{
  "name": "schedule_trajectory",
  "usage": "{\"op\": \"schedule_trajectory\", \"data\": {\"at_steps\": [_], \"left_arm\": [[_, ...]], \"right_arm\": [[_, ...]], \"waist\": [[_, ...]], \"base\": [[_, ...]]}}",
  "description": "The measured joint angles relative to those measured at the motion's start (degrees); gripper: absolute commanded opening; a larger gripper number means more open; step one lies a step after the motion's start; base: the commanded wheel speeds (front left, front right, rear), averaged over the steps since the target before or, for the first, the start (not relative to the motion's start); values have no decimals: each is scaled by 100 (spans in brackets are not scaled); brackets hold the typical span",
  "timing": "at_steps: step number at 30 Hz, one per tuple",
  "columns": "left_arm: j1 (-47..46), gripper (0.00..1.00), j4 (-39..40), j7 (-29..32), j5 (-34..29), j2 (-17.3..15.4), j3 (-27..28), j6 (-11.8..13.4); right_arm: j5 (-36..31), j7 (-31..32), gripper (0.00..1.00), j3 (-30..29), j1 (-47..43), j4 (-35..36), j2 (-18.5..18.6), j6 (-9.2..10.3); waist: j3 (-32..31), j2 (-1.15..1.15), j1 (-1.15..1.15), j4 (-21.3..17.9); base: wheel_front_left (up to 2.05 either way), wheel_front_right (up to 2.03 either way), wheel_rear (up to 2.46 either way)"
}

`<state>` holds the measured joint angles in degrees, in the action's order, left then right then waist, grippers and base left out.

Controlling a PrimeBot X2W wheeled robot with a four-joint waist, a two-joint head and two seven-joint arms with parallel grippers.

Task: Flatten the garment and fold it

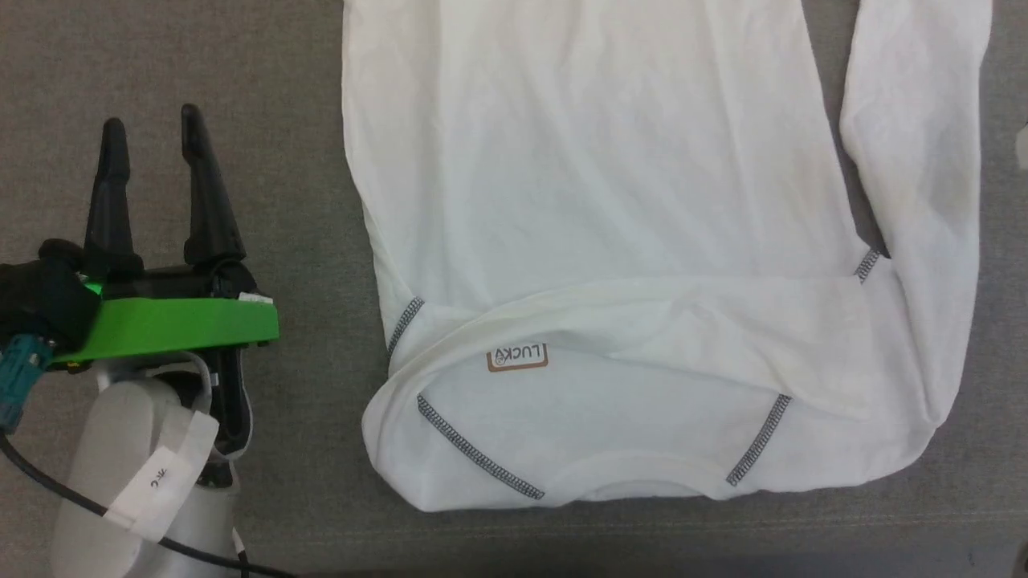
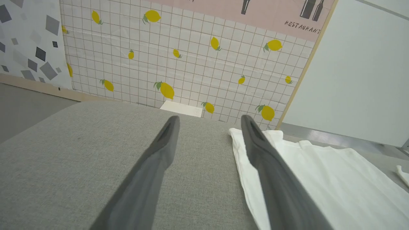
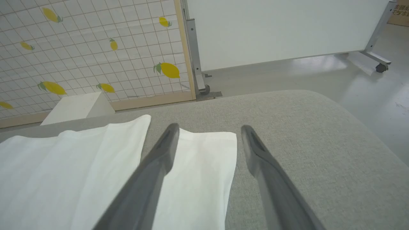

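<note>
Slippage is the main hazard. The garment (image 1: 610, 201) is thin, and one sleeve (image 1: 642, 309) lies folded across the chest just above the logo patch (image 1: 518, 357). A pinch at the lower-left shoulder could take only the top layer and drag that sleeve askew, or bunch the neckline. The other sleeve (image 1: 915, 160) runs up the right side of the head view, bent at the shoulder, and a pull on the body would likely tug it out of line. A grip pressed too low might also snag the grey cushion (image 1: 241, 201) beneath.

The garment lies on that cushion, filling the centre and right of the head view, collar toward the bottom edge. The left gripper (image 1: 152, 120) sits at the left of that frame, beside the fabric's edge without touching it. Its forearm rises from the lower left, and its fingers point up-frame, moderately spread and empty. In the right wrist view the right gripper (image 3: 210, 129) is poised over a sleeve end, fingers likewise parted with nothing between them. A white box (image 3: 76, 107) stands beyond at upper left.
</note>
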<state>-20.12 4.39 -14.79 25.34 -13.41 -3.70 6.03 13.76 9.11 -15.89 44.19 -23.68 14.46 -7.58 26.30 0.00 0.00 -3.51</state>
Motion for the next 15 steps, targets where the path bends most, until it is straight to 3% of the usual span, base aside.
{"op": "schedule_trajectory", "data": {"at_steps": [9, 15], "left_arm": [[9, 100, 283, 0, -552, 322, 345, -307], [13, 100, 521, 0, -721, 525, 457, -492]], "right_arm": [[-477, 676, 100, -977, 1298, -1194, 146, 0], [-1172, 1399, 100, -1824, 1841, -1489, 189, 0]], "waist": [[741, 0, 0, 246], [1161, 0, 1, 429]], "base": [[0, 0, 0], [0, 0, 0]]}}
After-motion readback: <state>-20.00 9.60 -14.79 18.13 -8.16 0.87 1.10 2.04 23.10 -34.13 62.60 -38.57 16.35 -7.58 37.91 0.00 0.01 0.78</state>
